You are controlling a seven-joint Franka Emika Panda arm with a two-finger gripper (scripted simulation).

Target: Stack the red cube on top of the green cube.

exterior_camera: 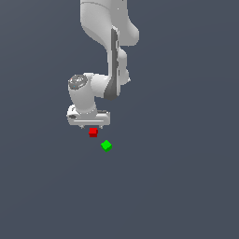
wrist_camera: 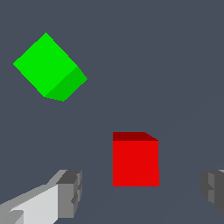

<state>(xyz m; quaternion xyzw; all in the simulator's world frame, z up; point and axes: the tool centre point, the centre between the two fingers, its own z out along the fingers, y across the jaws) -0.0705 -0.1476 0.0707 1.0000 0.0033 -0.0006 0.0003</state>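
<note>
Exterior view. The Franka arm reaches down from the top of the frame, its wrist bent so that the gripper (exterior_camera: 89, 126) points at the flat grey floor (exterior_camera: 186, 186). The red cube (exterior_camera: 93, 132) lies on the floor directly under the gripper, at the lower edge of the white hand body. The fingers themselves are too small here to make out, so their spread cannot be judged from this view. The green cube (exterior_camera: 106, 146) rests on the floor near the red cube, toward the exterior view's right and nearer the camera; the two cubes are apart, not touching. The green cube is turned at an angle to the red one.

Wrist view. The gripper (wrist_camera: 142, 192) is spread wide: one grey fingertip (wrist_camera: 70, 192) and the other at the opposite edge stand well apart. The red cube (wrist_camera: 135, 159) sits in the gap between them, touching neither. The green cube (wrist_camera: 48, 65) lies outside the gap, rotated, clear of both the fingers and the red cube.
</note>
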